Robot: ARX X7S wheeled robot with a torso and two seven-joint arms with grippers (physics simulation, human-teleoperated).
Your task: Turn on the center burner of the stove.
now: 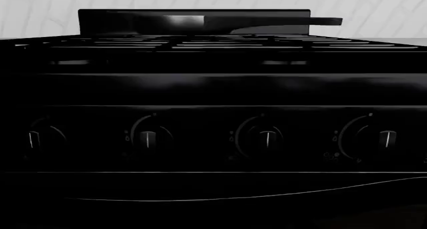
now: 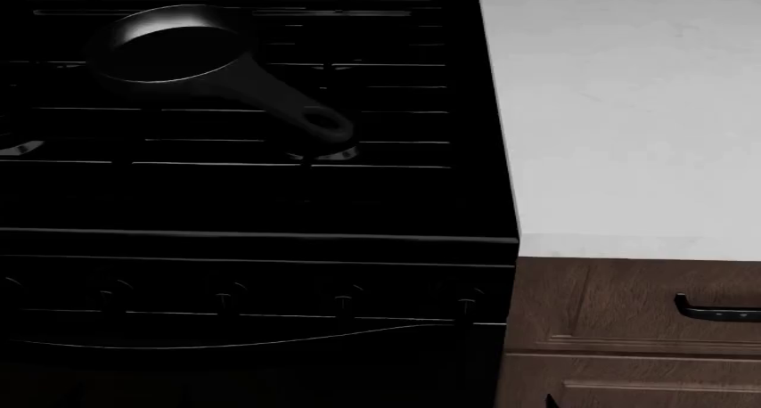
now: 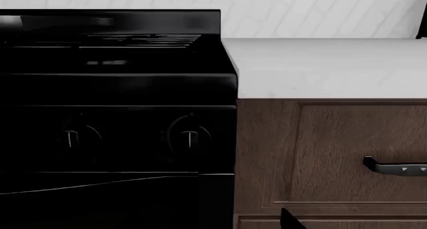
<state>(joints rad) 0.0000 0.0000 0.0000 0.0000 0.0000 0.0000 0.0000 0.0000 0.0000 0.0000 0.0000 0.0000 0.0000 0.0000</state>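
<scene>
Facing the stove [image 1: 213, 89] head-on, I see only small tips of my grippers, so I cannot tell how my fingers stand. Nearest me runs its front panel, the knobs [image 1: 268, 138] all in a row. Beyond lie the grate bars [image 2: 298, 145], where a black saucepan [image 2: 178, 56] sits. Beside the stove on my right, the white countertop [image 2: 630, 114] tops a brown cabinet [image 3: 320, 154].

Head view: stove [image 2: 238, 203] at left, countertop [image 2: 630, 114] adjoining its right edge. Pan [image 2: 178, 56] on the grates [image 2: 393, 141] toward the rear, handle [image 2: 285, 105] angled to the front-right. Row of 5 knobs [image 2: 345, 298] along the front panel, below the grates. Cabinet [image 2: 594, 328] under the countertop, w/ drawer handle [image 2: 714, 310] at far right. Wall [image 1: 373, 9] behind the stove.
</scene>
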